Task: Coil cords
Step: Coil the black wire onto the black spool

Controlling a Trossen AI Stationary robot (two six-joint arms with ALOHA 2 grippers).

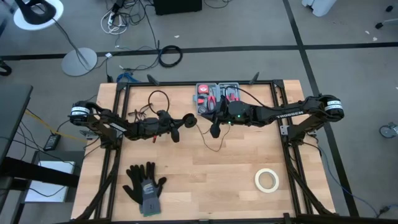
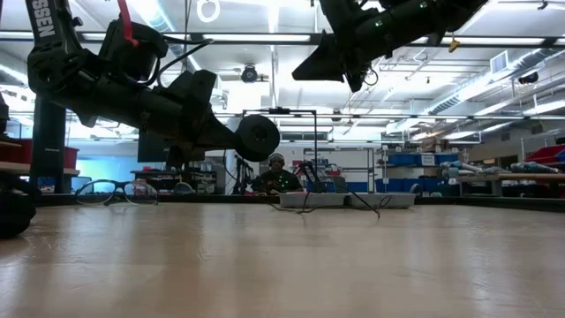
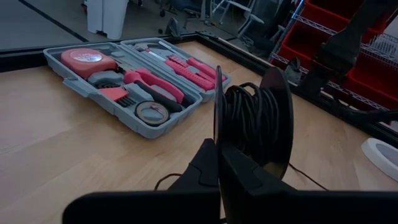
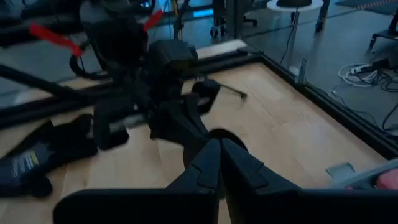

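Black spool clamped in your left gripper; right gripper, shut but empty, sits at 3 o'clock.

The tool case sits at the table's far edge, gloves near-left, tape roll near-right.

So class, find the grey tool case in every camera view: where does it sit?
High view: tool case at the table's far edge, centre.
Low view: low grey tray at the far edge, right of centre.
Left wrist view: upper left, open.
Right wrist view: bottom right corner only.
Shared landmark: cord reel.
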